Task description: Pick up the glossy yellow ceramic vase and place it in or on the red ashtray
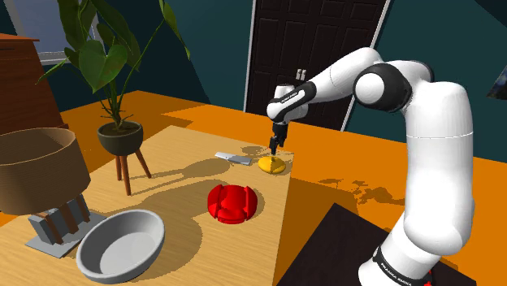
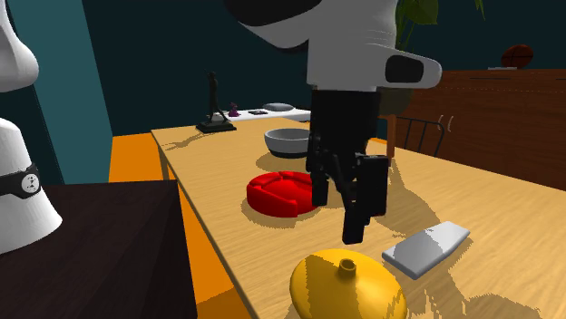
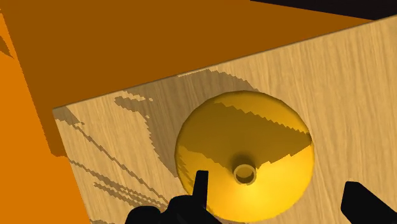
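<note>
Vase sat near the edge of the table, one o'clock from the ashtray in the shoulder view. My gripper hung released just above it, fingers apart, not touching.

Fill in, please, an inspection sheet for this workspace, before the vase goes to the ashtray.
Surface: wooden table, crossed by plant shadows.
Job's things: yellow vase upright near the table's edge; red ashtray apart from it, nothing in it.
Clutter: grey bowl, potted plant, grey flat block beside the vase, brown lampshade, dark figurine.
Grippers: claw open, just above the vase, not gripping it.
Cables: nothing seen.
Surroundings: orange floor, teal wall, dark door.
</note>
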Motion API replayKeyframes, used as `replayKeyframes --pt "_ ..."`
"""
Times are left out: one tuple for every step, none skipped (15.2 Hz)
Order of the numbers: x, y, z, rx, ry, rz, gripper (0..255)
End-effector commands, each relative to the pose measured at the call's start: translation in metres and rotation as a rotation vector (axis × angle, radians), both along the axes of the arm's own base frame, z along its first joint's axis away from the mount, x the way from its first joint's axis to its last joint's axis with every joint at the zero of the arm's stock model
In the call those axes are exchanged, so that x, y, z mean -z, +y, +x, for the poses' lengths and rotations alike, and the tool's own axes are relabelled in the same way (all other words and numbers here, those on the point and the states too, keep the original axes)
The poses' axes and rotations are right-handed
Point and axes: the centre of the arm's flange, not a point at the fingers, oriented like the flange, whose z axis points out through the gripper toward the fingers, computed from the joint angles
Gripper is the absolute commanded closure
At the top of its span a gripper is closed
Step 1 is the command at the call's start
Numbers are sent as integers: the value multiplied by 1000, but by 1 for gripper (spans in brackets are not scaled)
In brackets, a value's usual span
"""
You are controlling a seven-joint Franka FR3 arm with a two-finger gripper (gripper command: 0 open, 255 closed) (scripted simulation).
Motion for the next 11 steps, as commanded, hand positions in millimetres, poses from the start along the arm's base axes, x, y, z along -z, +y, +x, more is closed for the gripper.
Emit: replayKeyframes --pt "14 -6 14 -3 1 2 0" --pt "20 -7 14 -3 1 2 0" --pt "25 -7 14 -3 1 2 0" --pt "30 -7 14 -3 1 2 0" --pt "36 -8 13 -3 1 2 0" --pt "41 -8 13 -3 1 2 0" --pt "46 -8 13 -3 1 2 0" --pt "54 -9 13 -3 1 2 0" --pt "54 -9 13 -3 1 2 0" --pt "54 -9 13 -3 1 2 0" --pt "54 -9 13 -3 1 2 0"
